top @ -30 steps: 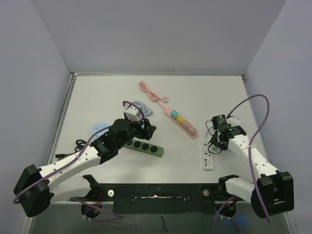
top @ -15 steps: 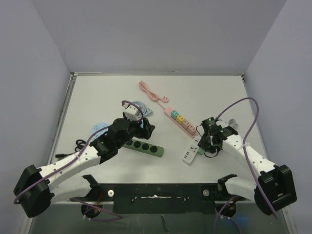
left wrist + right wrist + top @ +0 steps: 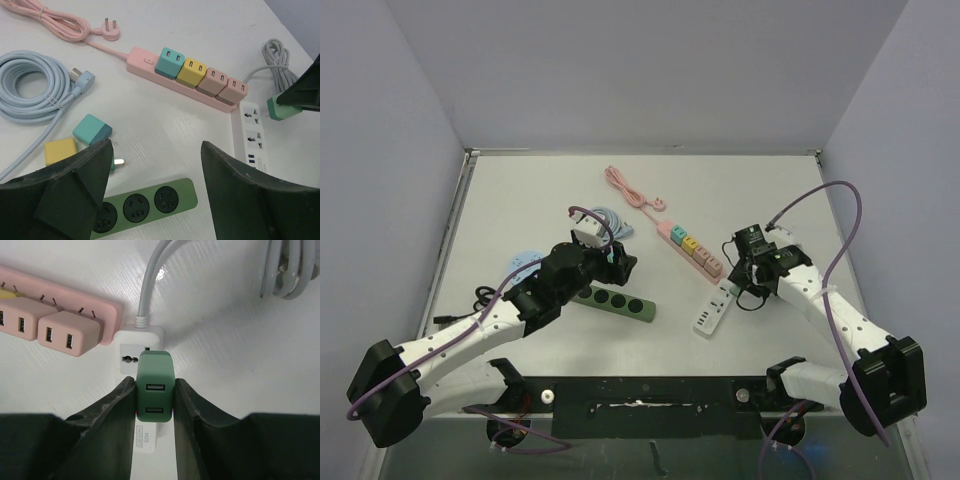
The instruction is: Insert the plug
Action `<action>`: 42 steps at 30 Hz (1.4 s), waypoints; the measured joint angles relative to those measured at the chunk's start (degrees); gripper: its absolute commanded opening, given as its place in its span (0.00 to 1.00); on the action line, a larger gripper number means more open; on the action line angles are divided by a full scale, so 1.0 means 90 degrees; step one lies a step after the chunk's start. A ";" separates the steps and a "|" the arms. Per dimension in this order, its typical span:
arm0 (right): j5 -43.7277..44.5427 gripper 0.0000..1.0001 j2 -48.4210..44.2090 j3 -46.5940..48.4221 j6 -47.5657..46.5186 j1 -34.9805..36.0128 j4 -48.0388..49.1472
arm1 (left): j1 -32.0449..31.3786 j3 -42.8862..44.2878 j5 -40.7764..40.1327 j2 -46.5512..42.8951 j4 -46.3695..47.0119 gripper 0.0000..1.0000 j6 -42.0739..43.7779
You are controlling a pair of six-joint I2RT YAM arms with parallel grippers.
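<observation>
My right gripper (image 3: 155, 401) is shut on a green USB plug (image 3: 155, 388), its fingers pressed on both sides. The plug sits over the cord end of the white power strip (image 3: 134, 346), close to an uncovered socket. Its prongs are hidden, so I cannot tell whether they are in a socket. In the top view the white power strip (image 3: 713, 312) lies diagonally under my right gripper (image 3: 742, 283). My left gripper (image 3: 157, 165) is open and empty above the green power strip (image 3: 150, 205). The left wrist view also shows the green plug (image 3: 284, 107).
A pink power strip (image 3: 692, 250) with several plugs in it lies just left of the white strip, its pink cable (image 3: 625, 187) coiled behind. A blue cable coil (image 3: 30, 92), a teal plug (image 3: 92, 131) and a yellow plug (image 3: 60, 151) lie near my left gripper. A grey cord (image 3: 290, 270) lies at the right.
The white power strip swung and slid left into a diagonal near the pink strip. My right gripper moved left and away with the green plug. The left arm has stayed still.
</observation>
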 measured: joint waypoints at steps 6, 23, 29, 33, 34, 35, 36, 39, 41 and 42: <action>-0.0010 0.00 0.0323 0.0073 -0.0182 0.0000 0.0238 | 0.0002 0.0000 -0.0015 -0.0027 -0.0005 0.70 0.0041; -0.0189 0.00 0.0622 0.0090 -0.0488 0.0000 0.0549 | 0.0036 0.0000 -0.0017 -0.0034 -0.0010 0.70 0.0044; -0.0296 0.00 0.0622 0.0129 -0.0546 0.0000 0.0457 | 0.0036 0.0000 -0.0019 -0.0034 -0.0007 0.70 0.0044; -0.0423 0.00 0.0656 0.0160 -0.0685 0.0000 0.0420 | 0.0036 0.0000 -0.0019 -0.0034 -0.0007 0.70 0.0046; -0.0427 0.00 0.0658 0.0165 -0.0712 0.0000 0.0418 | 0.0036 0.0000 -0.0019 -0.0034 -0.0007 0.70 0.0046; -0.0430 0.00 0.0658 0.0165 -0.0733 0.0000 0.0415 | 0.0036 0.0000 -0.0019 -0.0034 -0.0010 0.70 0.0044; -0.0427 0.00 0.0663 0.0165 -0.0758 0.0000 0.0415 | 0.0036 0.0000 -0.0019 -0.0034 -0.0010 0.70 0.0044; -0.0374 0.00 0.0763 0.0165 -0.0772 0.0000 0.0413 | 0.0036 0.0000 -0.0022 -0.0034 -0.0010 0.70 0.0044; -0.0313 0.00 0.0874 0.0165 -0.0770 0.0000 0.0403 | 0.0036 0.0000 -0.0019 -0.0034 -0.0010 0.70 0.0046; -0.0257 0.00 0.0947 0.0180 -0.0748 0.0002 0.0408 | 0.0036 0.0000 -0.0022 -0.0034 -0.0007 0.70 0.0046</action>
